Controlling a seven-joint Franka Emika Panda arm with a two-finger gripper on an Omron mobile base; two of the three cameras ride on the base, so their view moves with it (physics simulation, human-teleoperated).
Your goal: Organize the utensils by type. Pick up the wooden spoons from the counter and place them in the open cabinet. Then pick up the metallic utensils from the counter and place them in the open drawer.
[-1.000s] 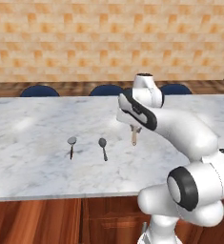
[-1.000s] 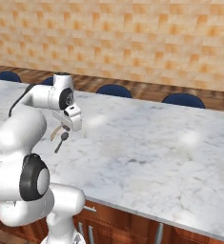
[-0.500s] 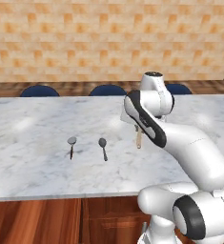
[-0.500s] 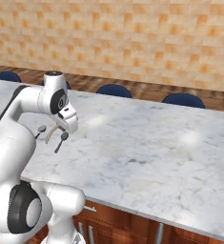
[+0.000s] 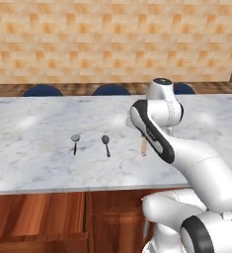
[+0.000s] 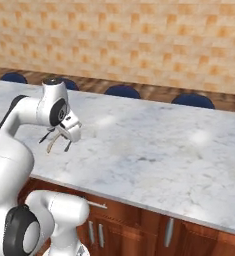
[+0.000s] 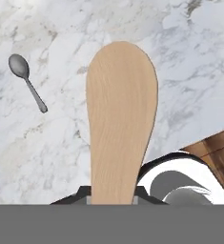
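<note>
My gripper is shut on a light-tan wooden spoon, whose oval bowl points away from the hand over the marble counter. In the left base view the wooden spoon hangs just above the counter, half hidden behind my forearm. From the right base view the gripper hovers near the counter's front edge. Two metallic utensils lie side by side to the left of the spoon; one metallic utensil appears in the hand view. The open cabinet and the open drawer are out of view.
Blue stools stand along the counter's far side before a tan tiled wall. Reddish-brown cabinet fronts run below the counter's near edge. The wide stretch of counter to the right holds nothing.
The arm has swung its upper links to the right while the gripper, still holding the wooden spoon, shifted only slightly right. The two metallic utensils have not moved.
</note>
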